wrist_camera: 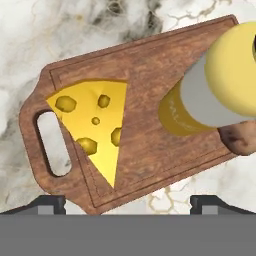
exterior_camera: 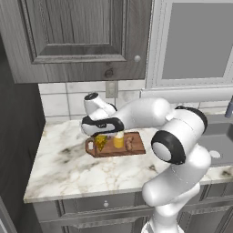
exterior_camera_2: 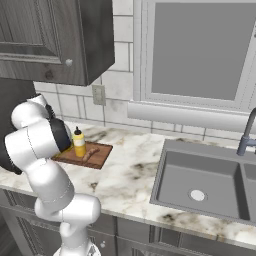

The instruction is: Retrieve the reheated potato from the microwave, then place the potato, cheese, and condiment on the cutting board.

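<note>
The reddish-brown cutting board (wrist_camera: 145, 65) lies on the marble counter with three things on it. The yellow cheese (wrist_camera: 97, 125) wedge lies flat near the handle hole. The yellow condiment (wrist_camera: 195, 107) bottle stands upright beside it, and the brown potato (wrist_camera: 241, 137) rests just past the bottle. My gripper (wrist_camera: 129, 205) hangs open just above the cheese, nothing between its fingers. The left base view shows the board (exterior_camera: 136, 148), cheese (exterior_camera: 101, 142), bottle (exterior_camera: 119, 140) and potato (exterior_camera: 130, 144) under my hand. The right base view shows the board (exterior_camera_2: 97, 156), bottle (exterior_camera_2: 79, 143) and potato (exterior_camera_2: 90, 153). The microwave is out of view.
A steel sink (exterior_camera_2: 200, 180) with a faucet (exterior_camera_2: 247, 132) sits to the right of the board. Grey wall cabinets (exterior_camera: 82, 36) hang above the counter, and a wall outlet (exterior_camera: 111, 89) is behind the board. The counter's front edge (exterior_camera: 91, 193) runs close to the base.
</note>
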Controlling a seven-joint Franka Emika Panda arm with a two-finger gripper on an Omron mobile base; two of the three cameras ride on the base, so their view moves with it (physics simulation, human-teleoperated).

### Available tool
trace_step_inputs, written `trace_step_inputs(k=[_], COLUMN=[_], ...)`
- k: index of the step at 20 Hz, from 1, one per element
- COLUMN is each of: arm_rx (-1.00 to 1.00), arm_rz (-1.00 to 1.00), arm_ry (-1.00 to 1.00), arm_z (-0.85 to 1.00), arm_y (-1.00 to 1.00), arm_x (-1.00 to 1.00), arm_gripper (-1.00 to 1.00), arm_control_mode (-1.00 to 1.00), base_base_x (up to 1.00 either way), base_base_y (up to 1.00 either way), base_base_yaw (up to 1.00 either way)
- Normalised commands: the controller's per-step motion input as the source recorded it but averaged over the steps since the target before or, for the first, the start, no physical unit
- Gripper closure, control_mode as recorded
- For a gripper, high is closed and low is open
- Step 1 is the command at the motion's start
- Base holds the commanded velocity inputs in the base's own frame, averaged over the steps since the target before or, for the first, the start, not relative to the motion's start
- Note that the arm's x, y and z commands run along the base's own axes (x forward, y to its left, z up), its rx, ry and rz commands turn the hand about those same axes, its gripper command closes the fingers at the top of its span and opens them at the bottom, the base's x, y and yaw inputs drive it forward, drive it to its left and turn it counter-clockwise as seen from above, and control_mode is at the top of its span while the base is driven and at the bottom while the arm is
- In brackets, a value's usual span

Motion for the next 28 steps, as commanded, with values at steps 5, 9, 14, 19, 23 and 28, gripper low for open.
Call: trace_step_inputs(k=[5, 9, 14, 19, 23, 28], arm_rx=[0.0, 0.01, 0.01, 0.04, 0.05, 0.05], arm_rz=[0.07, 0.14, 0.27, 0.31, 0.27, 0.24], arm_ry=[0.01, 0.0, 0.0, 0.0, 0.0, 0.0], arm_z=[0.17, 0.14, 0.1, 0.19, 0.19, 0.15], arm_y=[-0.41, -0.49, -0.55, -0.52, -0.45, -0.36], arm_x=[-0.53, -0.54, -0.52, -0.5, -0.59, -0.64], arm_gripper=[-1.0, -1.0, -1.0, -1.0, -1.0, -1.0], arm_control_mode=[-1.0, -1.0, -1.0, -1.0, -1.0, -1.0], base_base_x=[0.0, 0.0, 0.0, 0.0, 0.0, 0.0], base_base_y=[0.0, 0.0, 0.0, 0.0, 0.0, 0.0], base_base_yaw=[0.0, 0.0, 0.0, 0.0, 0.0, 0.0])
